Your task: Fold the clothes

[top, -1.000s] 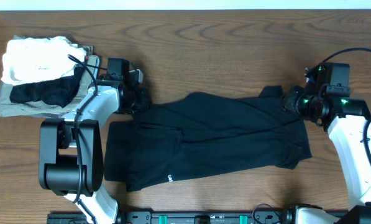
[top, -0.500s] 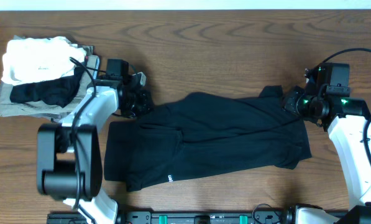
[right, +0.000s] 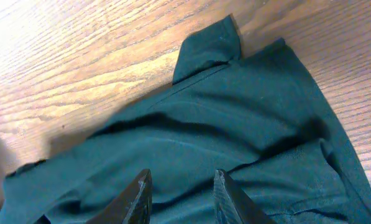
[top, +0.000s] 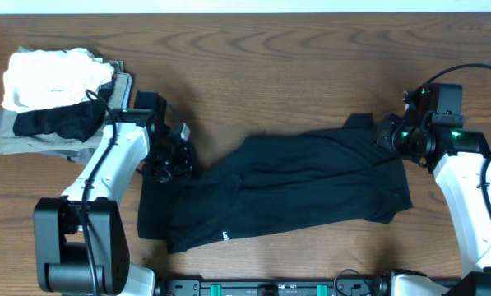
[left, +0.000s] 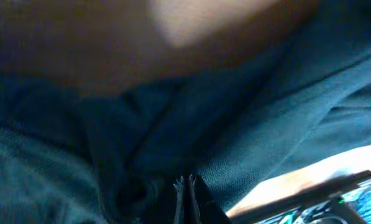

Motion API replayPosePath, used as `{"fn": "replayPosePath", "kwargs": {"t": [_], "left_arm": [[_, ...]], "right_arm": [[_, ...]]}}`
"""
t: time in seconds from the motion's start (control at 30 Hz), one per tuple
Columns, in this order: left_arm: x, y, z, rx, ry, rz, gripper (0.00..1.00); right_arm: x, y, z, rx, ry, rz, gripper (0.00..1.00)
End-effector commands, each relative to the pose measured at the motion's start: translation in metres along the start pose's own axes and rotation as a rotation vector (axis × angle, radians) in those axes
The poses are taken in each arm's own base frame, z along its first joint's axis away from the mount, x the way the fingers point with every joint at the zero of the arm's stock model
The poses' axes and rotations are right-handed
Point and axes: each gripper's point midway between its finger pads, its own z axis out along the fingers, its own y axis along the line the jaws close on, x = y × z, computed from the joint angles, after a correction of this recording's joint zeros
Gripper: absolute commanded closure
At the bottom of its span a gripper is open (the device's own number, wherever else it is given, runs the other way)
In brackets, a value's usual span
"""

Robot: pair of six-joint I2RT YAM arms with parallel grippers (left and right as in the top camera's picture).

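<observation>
The clothes [top: 311, 181], a black short-sleeved T-shirt, lie crumpled across the middle of the wooden table [top: 270, 57], with a tiny white mark near the front hem. My left gripper [top: 178, 164] is at the shirt's back-left corner. In the left wrist view its jaws [left: 186, 182] are pressed together with dark fabric [left: 284, 112] bunched round them. My right gripper [top: 383, 133] hovers over the shirt's right end by a sleeve. In the right wrist view it [right: 183, 173] stands open, fingers apart above the cloth [right: 235, 112].
A pile of folded garments sits at the back left: a white one [top: 48, 74] on top, a dark piece [top: 56, 123] below it, grey ones [top: 6, 140] underneath. The arm bases stand along the front edge.
My left gripper has shut on the shirt's back-left corner and moved toward the front, dragging that corner with it. The right arm has stayed put.
</observation>
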Motion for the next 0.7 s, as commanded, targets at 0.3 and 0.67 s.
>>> {"fn": "replayPosePath", "kwargs": {"t": [0.3,0.67], "left_arm": [[0.044,0.043,0.031,-0.143,0.208,-0.066,0.59],[0.012,0.023,0.008,-0.112,0.099,-0.012,0.62]], "right_arm": [[-0.001,0.005,0.0,-0.013,0.0,0.004,0.69],[-0.001,0.005,0.0,-0.012,0.0,0.004,0.68]]}}
